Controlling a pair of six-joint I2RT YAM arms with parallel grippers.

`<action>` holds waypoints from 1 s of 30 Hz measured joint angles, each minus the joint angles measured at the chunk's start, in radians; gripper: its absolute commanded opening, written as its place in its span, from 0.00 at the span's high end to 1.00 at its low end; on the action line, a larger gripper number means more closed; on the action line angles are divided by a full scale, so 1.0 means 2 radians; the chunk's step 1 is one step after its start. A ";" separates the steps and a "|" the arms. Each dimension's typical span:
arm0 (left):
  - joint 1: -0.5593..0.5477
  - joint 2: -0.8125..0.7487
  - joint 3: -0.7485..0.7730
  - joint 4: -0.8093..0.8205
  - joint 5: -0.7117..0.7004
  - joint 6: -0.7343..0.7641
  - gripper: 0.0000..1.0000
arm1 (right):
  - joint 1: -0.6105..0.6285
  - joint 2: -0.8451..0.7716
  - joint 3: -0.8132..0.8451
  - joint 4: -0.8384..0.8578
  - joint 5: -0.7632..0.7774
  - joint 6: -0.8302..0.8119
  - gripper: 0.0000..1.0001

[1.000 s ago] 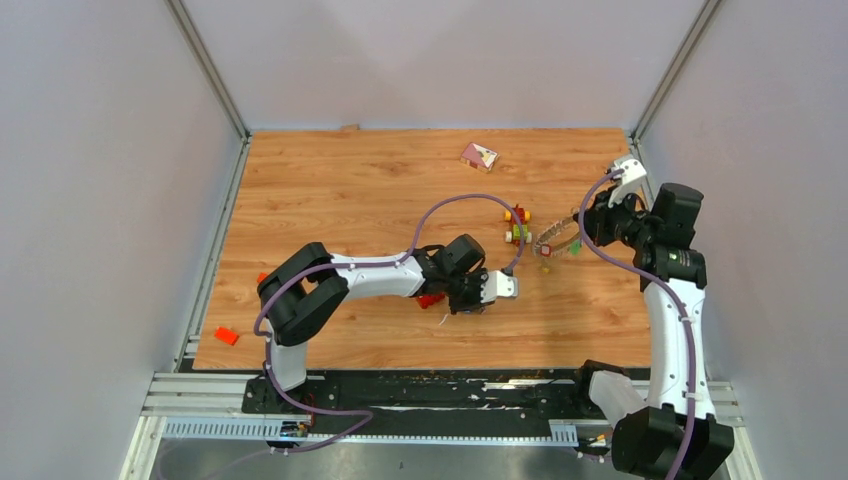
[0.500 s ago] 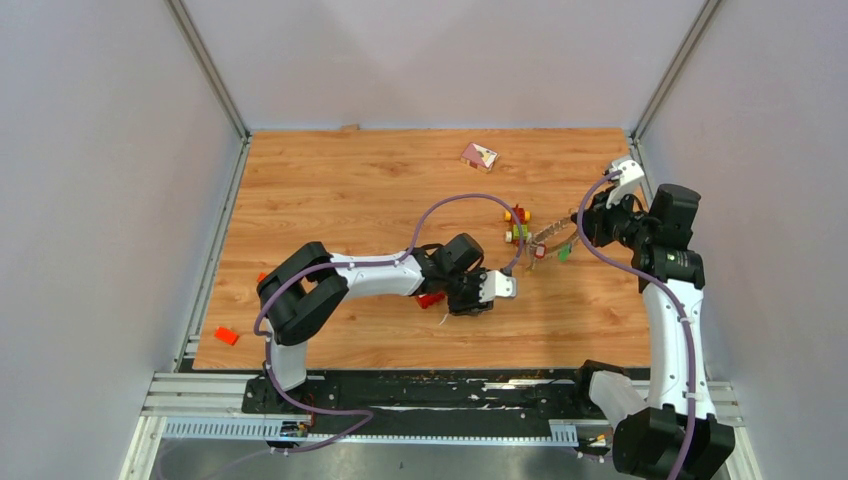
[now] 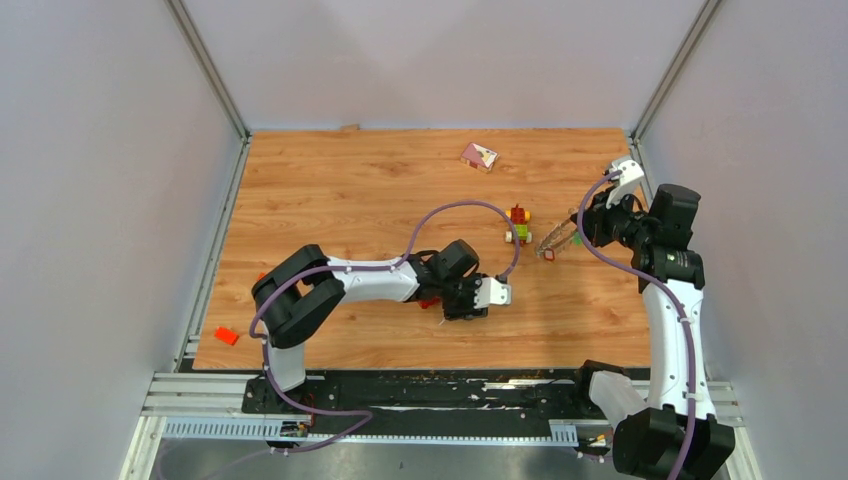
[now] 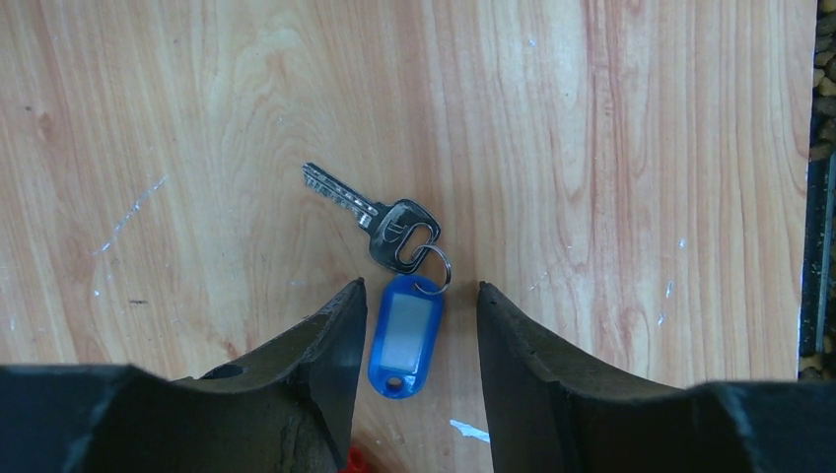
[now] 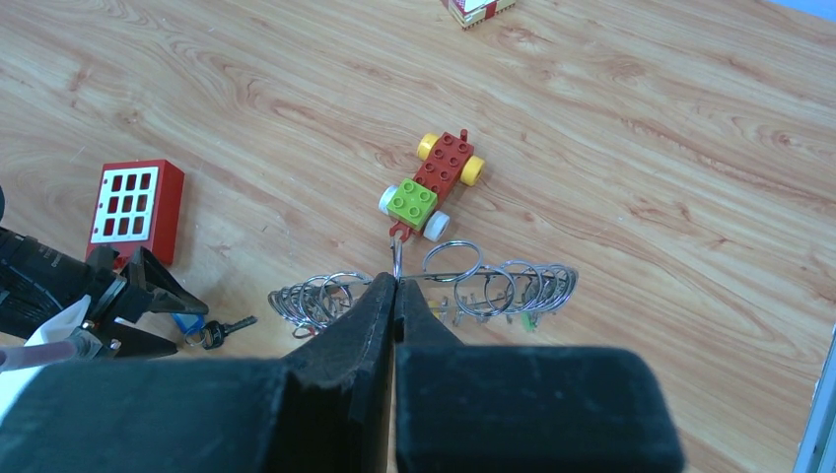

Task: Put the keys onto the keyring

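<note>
Left wrist view: small silver key with blue plastic tag (image 4: 399,232) flat on pale wooden bench (image 4: 641,148), tag lying between spread fingers of left hand (image 4: 419,288) (key blade just beyond the tips). Right wrist view: grey looped-wire metal keyring (image 5: 493,291) pinched in tightly closed right hand (image 5: 396,281), near red-and-green toy brick car (image 5: 434,182).

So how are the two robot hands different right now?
The left gripper is open, the right gripper is shut. The left hangs over a key with a blue tag lying on the table; the right pinches the keyring. Both have black fingers.
</note>
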 measured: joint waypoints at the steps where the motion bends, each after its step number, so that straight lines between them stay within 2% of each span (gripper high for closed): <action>1: -0.002 -0.001 -0.001 0.002 -0.004 0.003 0.47 | 0.000 0.000 0.000 0.000 0.000 0.000 1.00; 10: -0.013 -0.001 -0.002 0.015 -0.027 0.011 0.52 | 0.001 0.000 -0.008 0.003 -0.001 0.001 1.00; 17: -0.017 -0.001 -0.002 0.015 -0.032 0.015 0.61 | 0.003 0.000 -0.008 0.003 -0.001 0.002 1.00; 30: -0.017 -0.001 -0.002 0.019 -0.039 -0.002 0.71 | 0.003 -0.003 -0.008 0.003 -0.001 0.002 1.00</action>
